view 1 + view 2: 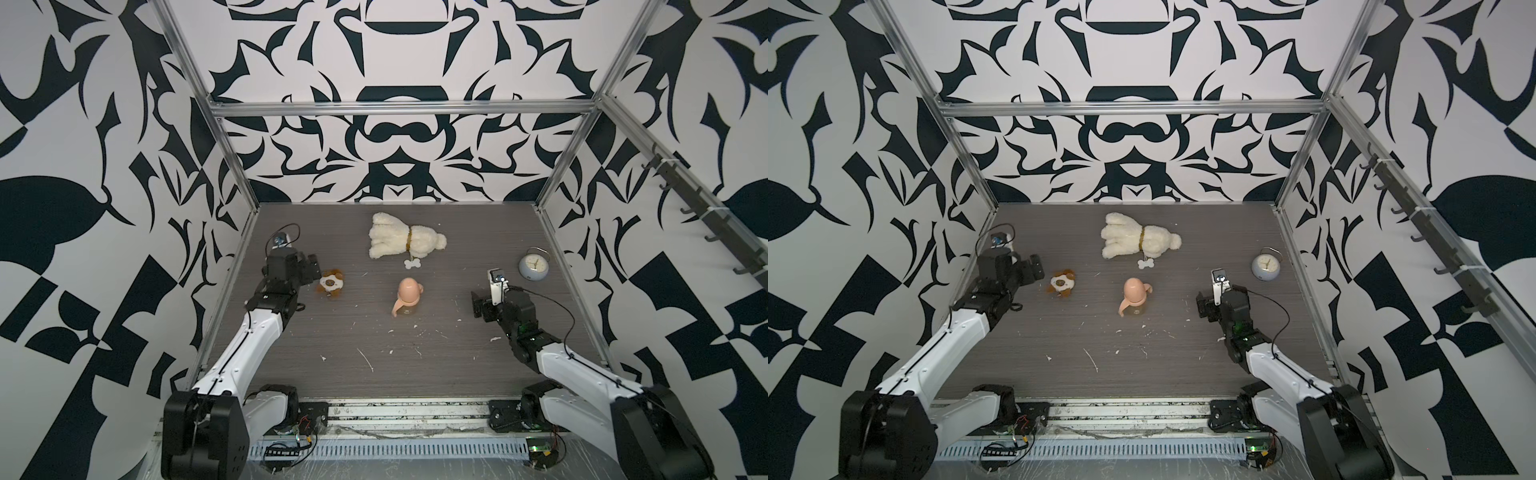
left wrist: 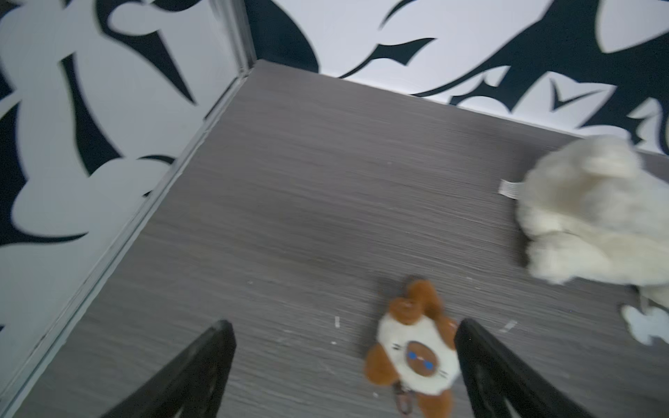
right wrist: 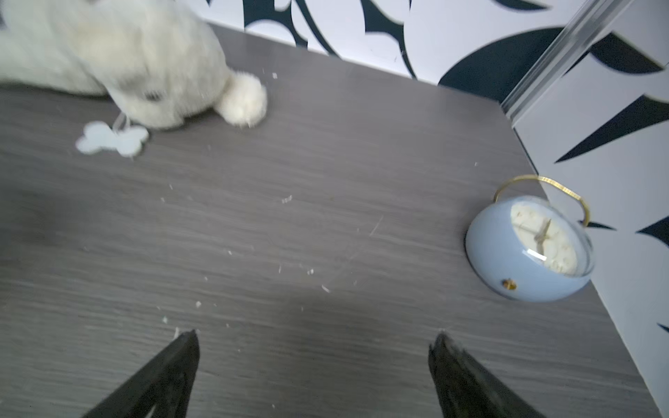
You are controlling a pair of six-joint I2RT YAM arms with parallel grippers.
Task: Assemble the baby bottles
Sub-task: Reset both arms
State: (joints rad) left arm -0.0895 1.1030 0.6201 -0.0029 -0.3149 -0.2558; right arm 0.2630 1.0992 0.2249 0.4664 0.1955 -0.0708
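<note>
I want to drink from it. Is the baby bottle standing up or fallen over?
Standing up. The baby bottle sits on its base, peach dome cap on top.

No legible text (clock face blurred)

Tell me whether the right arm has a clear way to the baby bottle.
Probably yes: the right end effector is open, and only table with a few crumbs lies between it and the upright baby bottle.
</note>
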